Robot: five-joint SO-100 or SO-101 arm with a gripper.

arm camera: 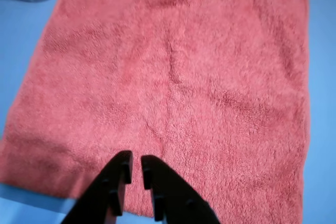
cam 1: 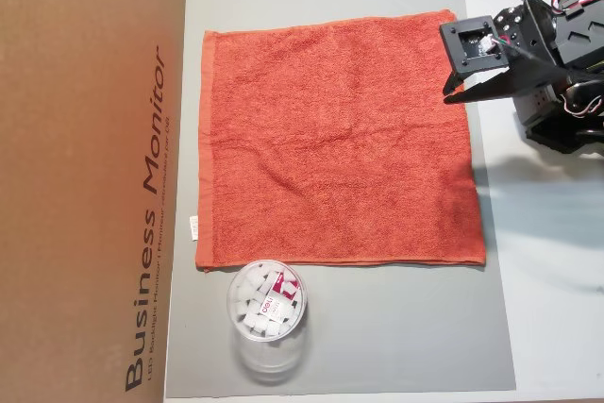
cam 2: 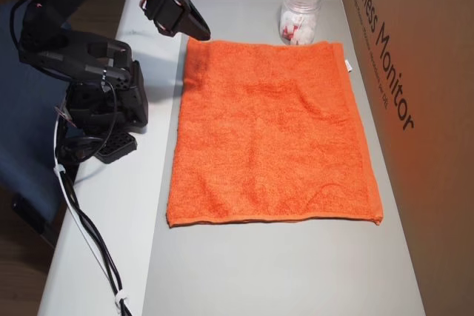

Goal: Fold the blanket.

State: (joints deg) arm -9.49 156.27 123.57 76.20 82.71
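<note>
- Right now the orange-red terry-cloth blanket (cam 1: pixel 335 143), roughly square with hemmed edges, lies spread flat and unfolded on the grey mat (cam 1: pixel 377 327) that covers the table.
- Its small white tag (cam 1: pixel 194 226) sits on the hem beside the brown cardboard box (cam 1: pixel 85 176) printed "Business Monitor".
- The black two-finger gripper (arm camera: pixel 134 169) hovers at the blanket's opposite hem, the one nearest the arm's base; in the wrist view the cloth stretches away ahead of the fingertips.
- In an overhead view the gripper (cam 1: pixel 451 96) sits over the blanket's upper right corner, well apart from the lower corners.
- In the other overhead view the gripper (cam 2: pixel 201 35) shows at the upper left corner of the cloth, so the near corner is the one on the arm's side.
- Its jaws stand fully shut, pinching nothing; whether the tips touch the cloth I cannot tell.
- A clear plastic cup (cam 1: pixel 267 313) holding small white pieces stands just beside the blanket edge, away from the gripper.
- Judging from this, the grasp depends on that near corner or hem, with the fold carried across toward the box side; the jaws would need to spread first.
</note>
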